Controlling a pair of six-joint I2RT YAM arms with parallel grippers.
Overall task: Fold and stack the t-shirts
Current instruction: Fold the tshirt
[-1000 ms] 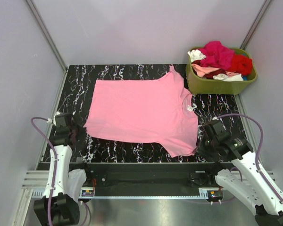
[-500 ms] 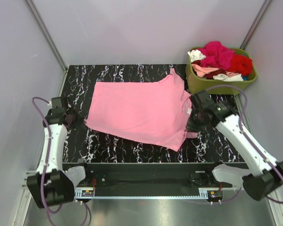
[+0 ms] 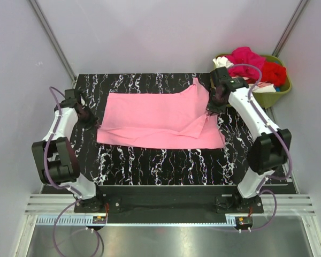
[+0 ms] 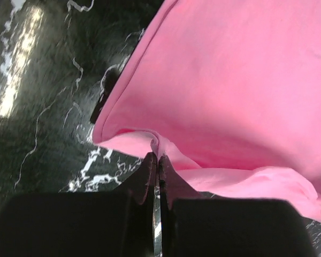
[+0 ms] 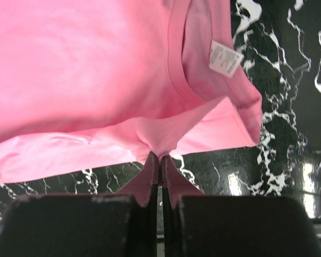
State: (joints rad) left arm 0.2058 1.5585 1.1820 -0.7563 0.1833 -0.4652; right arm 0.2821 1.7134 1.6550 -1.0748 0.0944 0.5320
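**Top and wrist views.** The black marbled surface [image 3: 150, 160] is being covered across its middle by the pink t-shirt [image 3: 144, 115], which is being folded with a flap of cloth turned over onto its right half. At the far right corner, the olive-green tub [image 3: 273, 98] is being filled above its rim by a heap of other t-shirts [image 3: 249, 61], magenta, red and white. The pink shirt's left edge is being pinched in the clenched jaws of the left gripper [image 4: 156, 158]. Its right edge, below the collar label [image 5: 225, 58], is being pinched likewise by the right gripper [image 5: 159, 156].
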